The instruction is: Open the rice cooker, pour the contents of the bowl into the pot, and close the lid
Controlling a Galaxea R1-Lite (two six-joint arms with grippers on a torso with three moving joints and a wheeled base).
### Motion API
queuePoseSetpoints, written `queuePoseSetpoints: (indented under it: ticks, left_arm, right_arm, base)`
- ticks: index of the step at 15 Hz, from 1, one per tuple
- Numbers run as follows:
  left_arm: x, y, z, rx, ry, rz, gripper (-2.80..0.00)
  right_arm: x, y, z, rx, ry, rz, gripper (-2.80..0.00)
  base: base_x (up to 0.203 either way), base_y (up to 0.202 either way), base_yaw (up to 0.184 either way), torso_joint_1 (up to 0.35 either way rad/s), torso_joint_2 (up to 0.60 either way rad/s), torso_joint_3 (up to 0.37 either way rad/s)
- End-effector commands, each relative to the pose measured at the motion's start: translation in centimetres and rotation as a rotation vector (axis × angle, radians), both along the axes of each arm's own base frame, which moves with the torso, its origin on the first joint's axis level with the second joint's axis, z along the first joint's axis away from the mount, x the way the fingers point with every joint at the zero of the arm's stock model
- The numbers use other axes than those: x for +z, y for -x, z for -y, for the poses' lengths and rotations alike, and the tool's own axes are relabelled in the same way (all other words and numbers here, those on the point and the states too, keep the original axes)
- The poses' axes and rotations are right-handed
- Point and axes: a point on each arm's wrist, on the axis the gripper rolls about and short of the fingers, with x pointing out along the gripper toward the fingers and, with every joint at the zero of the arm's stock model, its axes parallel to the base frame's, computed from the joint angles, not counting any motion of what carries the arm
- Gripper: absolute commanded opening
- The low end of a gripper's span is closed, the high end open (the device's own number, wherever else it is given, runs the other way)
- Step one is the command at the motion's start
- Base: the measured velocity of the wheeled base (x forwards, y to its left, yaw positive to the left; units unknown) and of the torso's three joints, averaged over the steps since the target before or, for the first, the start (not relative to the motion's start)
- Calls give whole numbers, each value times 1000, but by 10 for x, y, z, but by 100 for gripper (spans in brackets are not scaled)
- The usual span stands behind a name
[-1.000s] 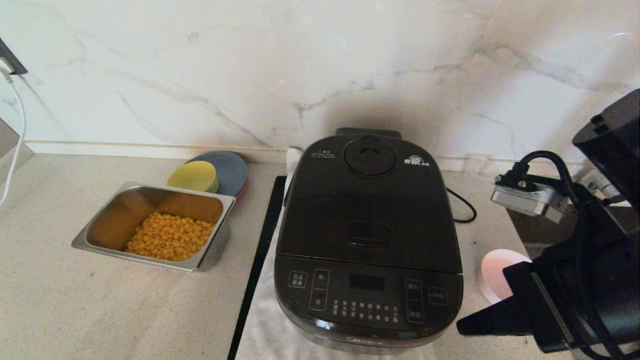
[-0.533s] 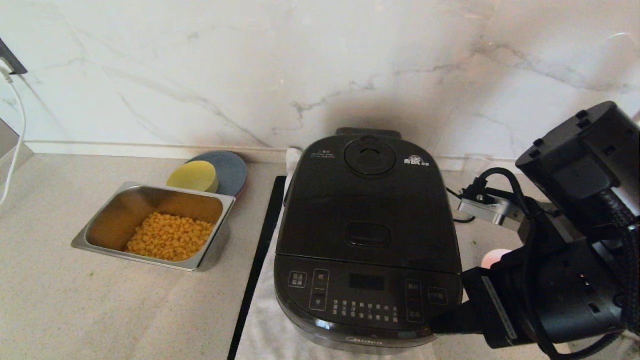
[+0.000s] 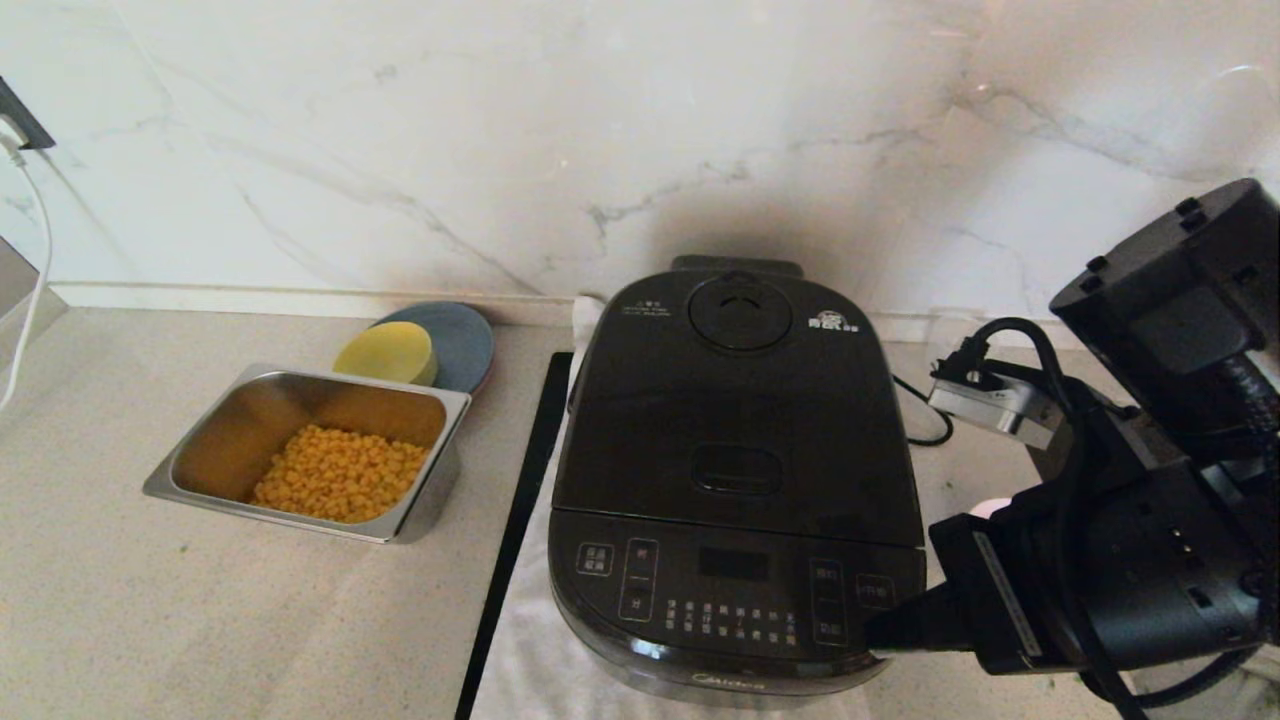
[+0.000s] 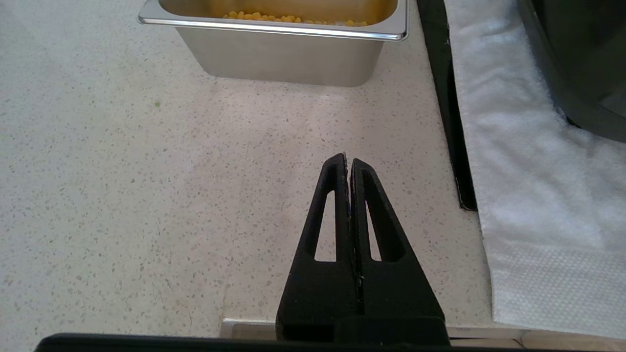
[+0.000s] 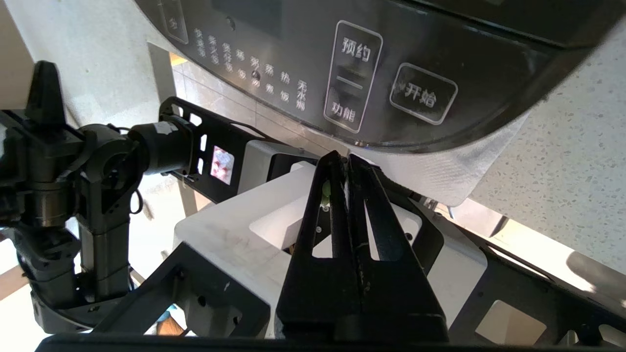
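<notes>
The rice cooker [image 3: 735, 470] stands on a white cloth with its lid [image 3: 740, 400] down, so the pot is hidden. My right gripper [image 3: 872, 640] is shut and empty, its tip at the cooker's front right corner, just below the button panel [image 5: 352, 73]. In the right wrist view the gripper [image 5: 346, 159] points past the counter's edge. Only a pink-white sliver of the bowl [image 3: 985, 508] shows behind the right arm; its contents are hidden. My left gripper [image 4: 348, 161] is shut and empty above bare counter, left of the cloth.
A steel tray of corn [image 3: 310, 450] sits left of the cooker, with a yellow dish [image 3: 385, 352] on a blue-grey plate [image 3: 462, 340] behind it. A black strip [image 3: 520, 500] borders the white cloth [image 4: 528, 171]. The cooker's cable [image 3: 925, 410] trails at the right.
My right arm has swung left and forward, bringing its shut gripper to the cooker's front right corner and covering most of the bowl. The cooker and tray have not moved.
</notes>
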Motion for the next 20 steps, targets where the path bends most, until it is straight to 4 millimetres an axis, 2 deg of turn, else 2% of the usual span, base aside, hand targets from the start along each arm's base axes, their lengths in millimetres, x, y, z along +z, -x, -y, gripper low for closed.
queuePoseSetpoints:
  ticks: [1, 10, 20]
  left_arm:
    - [0, 0, 0, 0, 0, 1, -280]
    - [0, 0, 0, 0, 0, 1, -280]
    - [0, 0, 0, 0, 0, 1, -280]
  right_arm:
    - [4, 3, 5, -6, -13, 8, -280]
    - [8, 0, 14, -41, -27, 19, -280]
    - [9, -13, 19, -85, -46, 21, -280]
  base:
    - [0, 0, 0, 0, 0, 0]
    - [0, 0, 0, 0, 0, 0]
    - [0, 0, 0, 0, 0, 0]
